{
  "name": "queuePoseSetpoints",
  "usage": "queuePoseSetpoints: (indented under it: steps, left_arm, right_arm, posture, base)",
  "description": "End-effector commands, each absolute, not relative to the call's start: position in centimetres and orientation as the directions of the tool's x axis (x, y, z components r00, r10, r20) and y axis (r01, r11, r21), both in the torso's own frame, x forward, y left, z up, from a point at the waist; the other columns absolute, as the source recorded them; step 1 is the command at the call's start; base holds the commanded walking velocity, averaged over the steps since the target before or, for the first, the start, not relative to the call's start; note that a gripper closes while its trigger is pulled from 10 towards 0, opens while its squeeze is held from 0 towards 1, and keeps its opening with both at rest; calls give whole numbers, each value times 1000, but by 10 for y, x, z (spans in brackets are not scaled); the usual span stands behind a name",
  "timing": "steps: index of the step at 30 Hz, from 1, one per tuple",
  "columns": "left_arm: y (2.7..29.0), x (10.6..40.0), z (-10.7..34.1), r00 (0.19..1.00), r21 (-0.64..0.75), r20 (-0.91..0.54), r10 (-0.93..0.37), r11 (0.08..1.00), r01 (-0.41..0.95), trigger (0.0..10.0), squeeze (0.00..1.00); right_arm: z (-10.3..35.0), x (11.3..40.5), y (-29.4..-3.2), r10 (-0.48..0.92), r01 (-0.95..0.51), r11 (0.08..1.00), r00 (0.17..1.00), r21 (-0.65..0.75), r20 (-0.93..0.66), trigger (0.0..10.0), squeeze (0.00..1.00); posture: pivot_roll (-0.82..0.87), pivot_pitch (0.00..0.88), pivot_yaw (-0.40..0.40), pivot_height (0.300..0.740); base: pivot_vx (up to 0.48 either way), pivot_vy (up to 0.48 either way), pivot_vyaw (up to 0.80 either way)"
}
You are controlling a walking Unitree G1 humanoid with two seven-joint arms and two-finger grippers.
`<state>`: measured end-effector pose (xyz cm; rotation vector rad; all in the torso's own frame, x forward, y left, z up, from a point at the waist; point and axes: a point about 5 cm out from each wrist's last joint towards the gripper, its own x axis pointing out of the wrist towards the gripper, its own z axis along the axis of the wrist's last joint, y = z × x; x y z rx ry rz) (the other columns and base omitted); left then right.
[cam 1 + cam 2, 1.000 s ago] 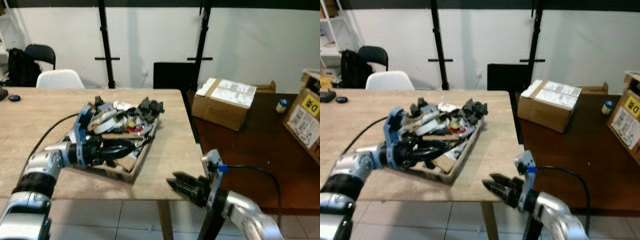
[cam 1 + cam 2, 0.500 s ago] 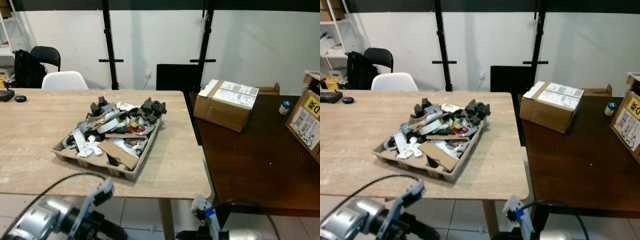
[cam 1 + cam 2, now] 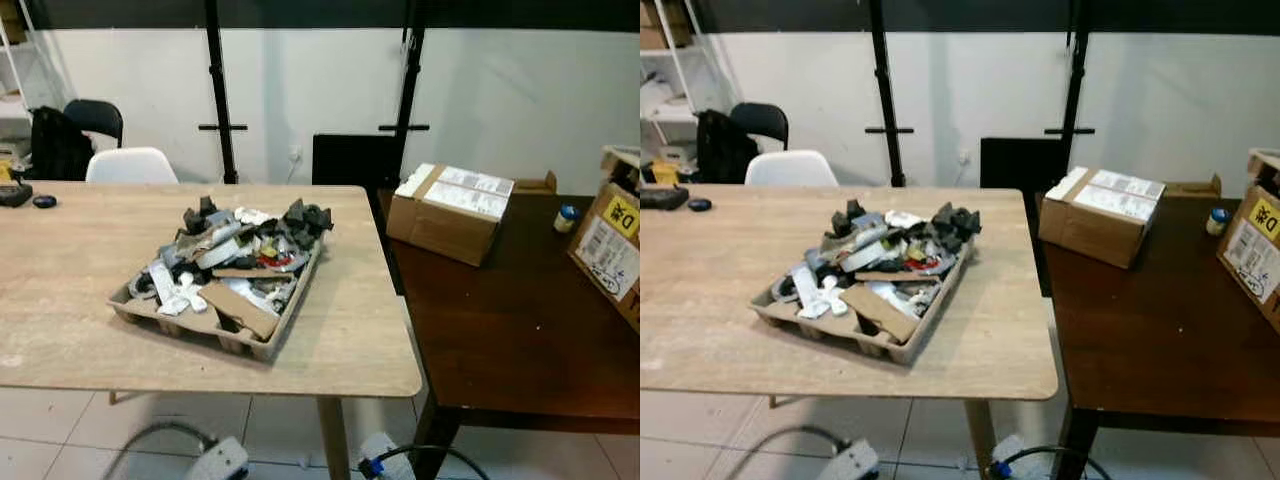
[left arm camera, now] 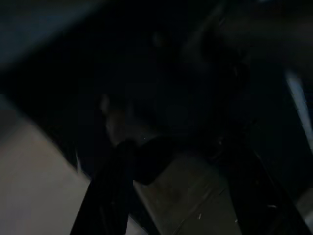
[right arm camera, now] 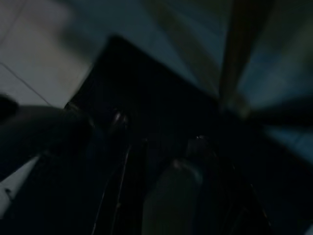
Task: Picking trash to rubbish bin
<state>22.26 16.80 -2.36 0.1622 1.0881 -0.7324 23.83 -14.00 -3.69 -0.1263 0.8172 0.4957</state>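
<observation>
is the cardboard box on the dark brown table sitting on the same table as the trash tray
No, the cardboard box rests on the dark brown table, while the trash tray sits on the light wooden table.

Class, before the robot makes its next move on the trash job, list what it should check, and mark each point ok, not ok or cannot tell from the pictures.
1. Tray of trash sits fully on the light wooden table: ok.
2. Trash stays heaped inside the tray, none spilled on the tabletop: ok.
3. Rubbish bin located: cannot tell.
4. Left gripper's fingers holding anything: cannot tell, the wrist view is too dark.
5. Right gripper's state: cannot tell, its wrist view is dark and blurred.
6. Cardboard box on the dark table stands apart from the tray: ok.
</observation>
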Motion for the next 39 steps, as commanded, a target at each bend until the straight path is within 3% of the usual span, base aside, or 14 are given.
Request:
queuePoseSetpoints:
  steps: [1,4,5,6,7,8,11,17,21,26,29,34,39]
  left_arm:
    - [184,220,-31,297,-181,-880,-371,840,512,0,0]
    - [192,225,-38,466,-45,-845,-263,902,429,0,0]
    - [192,225,-38,466,-45,-845,-263,902,429,0,0]
    - [195,227,-39,531,18,-819,-217,915,402,2471,0]
    - [198,227,-41,564,39,-806,-179,935,352,7412,0]
    - [199,227,-42,582,33,-797,-159,952,306,10000,0]
    - [201,230,-43,641,-16,-757,-127,984,176,10000,0]
    - [199,221,-54,630,-51,-772,-81,997,66,10000,0]
    - [199,212,-62,584,45,-810,-45,989,139,10000,0]
    - [197,210,-65,577,38,-815,-54,988,147,10000,0]
    - [197,212,-64,599,119,-800,-19,975,190,10000,0]
    - [196,213,-63,613,114,-789,-35,973,202,10000,0]
    - [191,222,-58,681,127,-732,-17,979,160,10000,0]
  right_arm:
    - [-47,229,-151,296,-386,920,589,61,-752,10000,0]
    - [-54,223,-160,173,-217,975,634,42,-753,10000,0]
    - [-54,223,-160,173,-217,975,634,42,-753,10000,0]
    - [-58,219,-165,129,-164,986,633,30,-763,10000,0]
    - [-62,215,-169,92,-129,992,626,14,-774,10000,0]
    - [-65,211,-172,68,-105,994,620,3,-782,10000,0]
    - [-70,205,-180,13,-28,1000,607,-5,-795,10000,0]
    - [-74,201,-185,-30,56,998,596,5,-802,10000,0]
    - [-75,197,-189,-43,45,999,596,-20,-802,10000,0]
    - [-78,192,-191,-68,67,997,574,-36,-816,10000,0]
    - [-80,189,-191,-56,70,997,566,-20,-822,10000,0]
    - [-82,186,-190,-54,72,997,561,-16,-826,10000,0]
    - [-85,180,-190,-45,69,998,543,-9,-838,10000,0]
  posture:
    - [-73,151,11,740]
    - [-76,146,5,740]
    - [-76,146,5,740]
    - [-74,144,2,740]
    - [-72,142,-1,740]
    - [-72,141,-3,740]
    - [-72,136,-6,740]
    - [-82,128,-1,740]
    - [-77,115,-12,740]
    - [-79,131,-9,740]
    - [-76,133,-15,740]
    - [-78,134,-16,740]
    - [-75,129,-6,740]
  base:
    - [0,0,0]
    - [0,0,0]
    - [0,0,0]
    - [0,0,0]
    - [0,0,0]
    - [0,0,0]
    - [0,0,0]
    - [0,0,0]
    - [0,0,0]
    - [0,0,0]
    - [0,0,0]
    - [0,0,0]
    - [0,0,-421]
